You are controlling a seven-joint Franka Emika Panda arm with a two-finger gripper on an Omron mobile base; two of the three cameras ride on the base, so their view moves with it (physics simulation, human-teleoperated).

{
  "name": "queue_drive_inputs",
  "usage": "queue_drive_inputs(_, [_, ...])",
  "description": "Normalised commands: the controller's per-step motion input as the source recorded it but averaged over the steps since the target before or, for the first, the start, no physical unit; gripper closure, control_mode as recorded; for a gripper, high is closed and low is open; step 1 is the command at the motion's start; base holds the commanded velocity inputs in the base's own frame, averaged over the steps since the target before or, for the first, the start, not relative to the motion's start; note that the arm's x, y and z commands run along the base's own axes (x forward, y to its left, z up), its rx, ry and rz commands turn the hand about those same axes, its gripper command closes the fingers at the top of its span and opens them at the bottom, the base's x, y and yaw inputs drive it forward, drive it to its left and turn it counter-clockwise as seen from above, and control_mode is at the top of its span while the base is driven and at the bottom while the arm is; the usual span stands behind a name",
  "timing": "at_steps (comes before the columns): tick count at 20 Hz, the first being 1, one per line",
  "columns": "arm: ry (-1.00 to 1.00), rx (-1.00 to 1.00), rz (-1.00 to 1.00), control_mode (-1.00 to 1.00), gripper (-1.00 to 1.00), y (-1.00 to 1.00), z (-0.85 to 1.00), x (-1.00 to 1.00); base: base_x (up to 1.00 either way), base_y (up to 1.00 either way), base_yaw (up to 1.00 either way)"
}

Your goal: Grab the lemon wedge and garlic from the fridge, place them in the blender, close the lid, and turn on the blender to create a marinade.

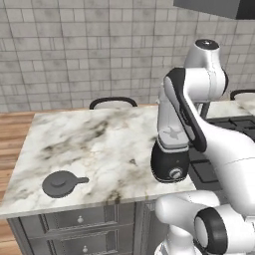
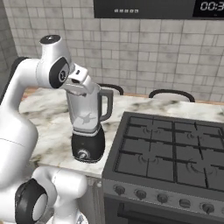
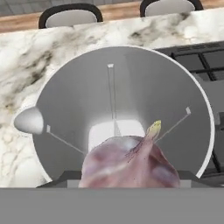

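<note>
Hand view looks straight down: nearest, at 6 o'clock, the garlic (image 3: 131, 162) sits between the jaws, so the gripper (image 2: 78, 83) is closed around it at a fairly wide spread, the fingertips showing on either side of the bulb. Below it the open mouth of the blender (image 2: 87, 127) rings the frame, its spout at 9 o'clock; no lemon wedge can be made out on the jar floor, though the bulb hides part of it. Beyond the rim lie the marble counter (image 1: 99, 144) and, toward 2 o'clock, the stove (image 2: 175, 148).

From the left base view, the lid (image 1: 62, 183) lies flat on the counter at about 9 o'clock from the blender, well apart from it.

My judgement: the garlic is fetched and poised for release. Dropping it, fitting the lid and turning the knob (image 2: 82, 154) remain; the lemon's status is unclear.
</note>
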Motion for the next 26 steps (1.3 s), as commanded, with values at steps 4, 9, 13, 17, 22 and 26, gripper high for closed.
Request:
queue_drive_inputs(4, [0.16, -0.01, 0.09, -1.0, 1.0, 0.0, -0.29, 0.4, 0.0, 0.0, 0.0])
queue_drive_inputs(9, [0.06, 0.0, 0.1, -1.0, 1.0, 0.0, -0.36, 0.49, 0.0, 0.0, 0.0])
queue_drive_inputs(13, [0.0, 0.0, 0.12, -1.0, 1.0, 0.0, -0.81, 0.22, 0.0, 0.0, 0.0])
queue_drive_inputs(17, [0.0, 0.0, 0.11, -1.0, 1.0, -0.01, -0.86, 0.0, 0.0, 0.0, 0.0])
queue_drive_inputs(22, [0.0, 0.0, 0.08, -1.0, -1.0, 0.0, -0.46, 0.0, 0.0, 0.0, 0.0])
queue_drive_inputs(26, [0.0, 0.0, 0.06, -1.0, -1.0, 0.0, -0.11, 0.0, 0.0, 0.0, 0.0])
